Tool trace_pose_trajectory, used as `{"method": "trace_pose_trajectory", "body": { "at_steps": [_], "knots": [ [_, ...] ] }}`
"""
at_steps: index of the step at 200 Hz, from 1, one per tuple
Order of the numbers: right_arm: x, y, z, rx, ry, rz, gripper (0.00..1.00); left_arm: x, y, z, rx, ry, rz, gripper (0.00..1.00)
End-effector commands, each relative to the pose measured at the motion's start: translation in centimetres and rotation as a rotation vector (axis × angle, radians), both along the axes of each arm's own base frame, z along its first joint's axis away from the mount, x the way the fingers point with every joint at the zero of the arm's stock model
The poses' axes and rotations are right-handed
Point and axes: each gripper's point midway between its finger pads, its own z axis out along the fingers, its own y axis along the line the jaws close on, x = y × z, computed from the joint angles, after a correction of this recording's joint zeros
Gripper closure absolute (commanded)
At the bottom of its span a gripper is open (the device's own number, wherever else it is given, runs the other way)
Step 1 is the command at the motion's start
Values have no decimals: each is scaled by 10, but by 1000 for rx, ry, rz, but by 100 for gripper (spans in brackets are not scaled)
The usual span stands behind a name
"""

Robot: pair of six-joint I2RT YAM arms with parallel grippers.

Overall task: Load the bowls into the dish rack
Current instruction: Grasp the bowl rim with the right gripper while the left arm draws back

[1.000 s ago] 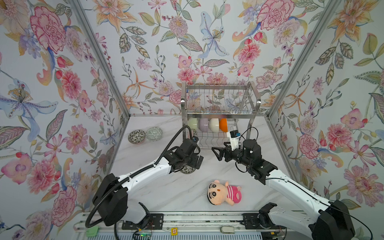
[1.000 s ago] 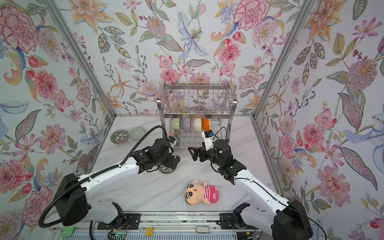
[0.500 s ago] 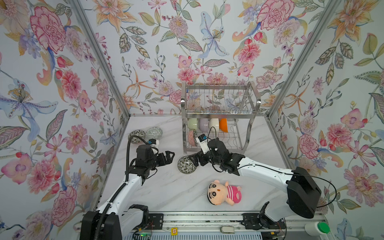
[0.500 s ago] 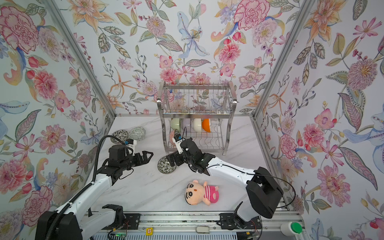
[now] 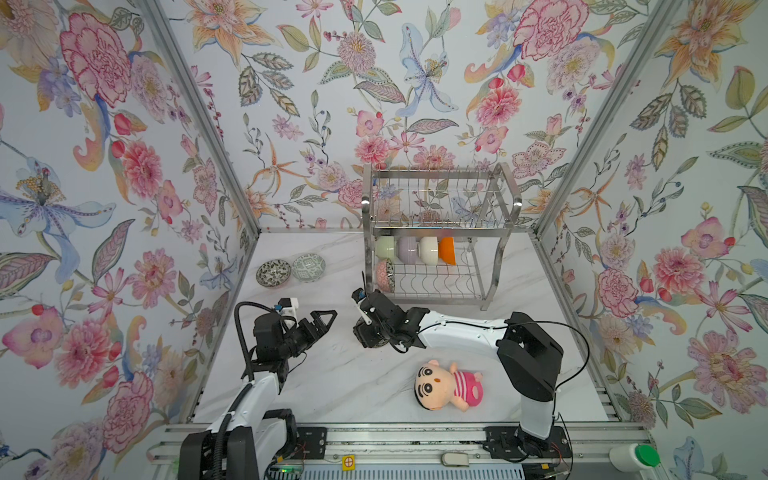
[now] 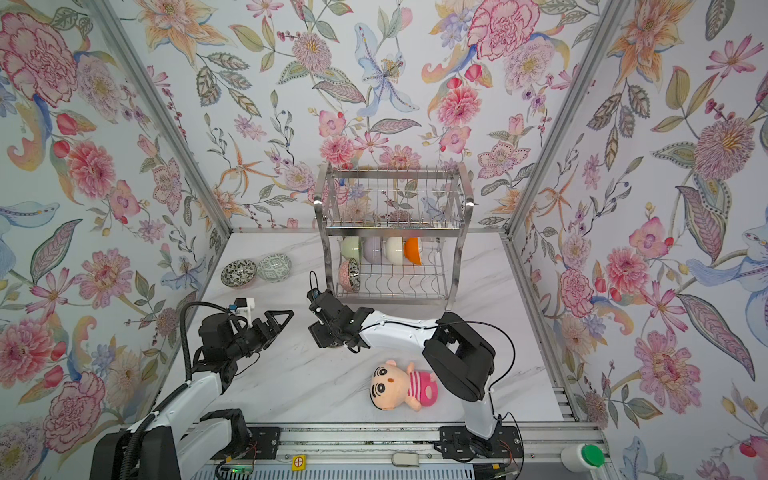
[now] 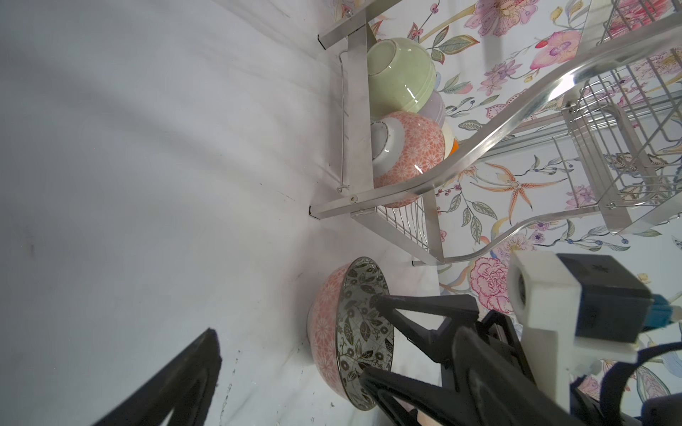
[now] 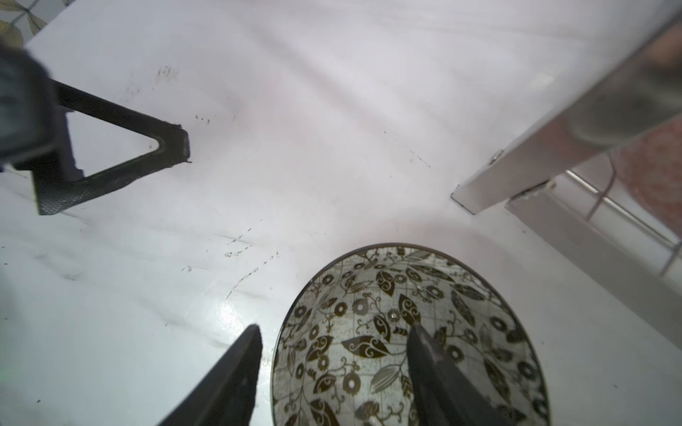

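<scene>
Straddling the rim of the patterned bowl (image 8: 387, 287) is the right tool (image 8: 334, 327).

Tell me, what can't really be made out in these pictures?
- Leaf bowl: in both top views almost wholly hidden under the right gripper.
- Part of its rim: cut off by the right wrist view's edge.
- Pink bowl in the rack: blurred in that view, partly behind a bar.
- Lavender bowl: left wrist view, mostly behind the green bowl.
</scene>
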Motion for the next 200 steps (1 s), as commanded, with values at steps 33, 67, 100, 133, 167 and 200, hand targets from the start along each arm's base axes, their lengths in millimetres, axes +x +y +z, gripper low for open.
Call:
{"method": "trace_pose_trajectory", "body": {
  "at_steps": [33,67,100,133,167,200],
  "knots": [
    [-7,6,-27,-100,63,-8,51,-3,2,0,12,-13,-10,1],
    [-11,8,-35,-114,93,5,65,-3,4,-4,45,-2,-6,1],
    [-13,7,-40,-133,106,12,69,-4,6,-7,71,8,-4,1],
    [-16,5,-42,-153,117,13,79,-4,8,-7,97,9,-2,1],
    [-15,-3,-31,-141,106,1,91,-5,8,-5,104,8,-1,1],
    [-11,-12,-7,-91,103,-9,100,-4,-4,-5,130,7,-27,1]
  ]
}}
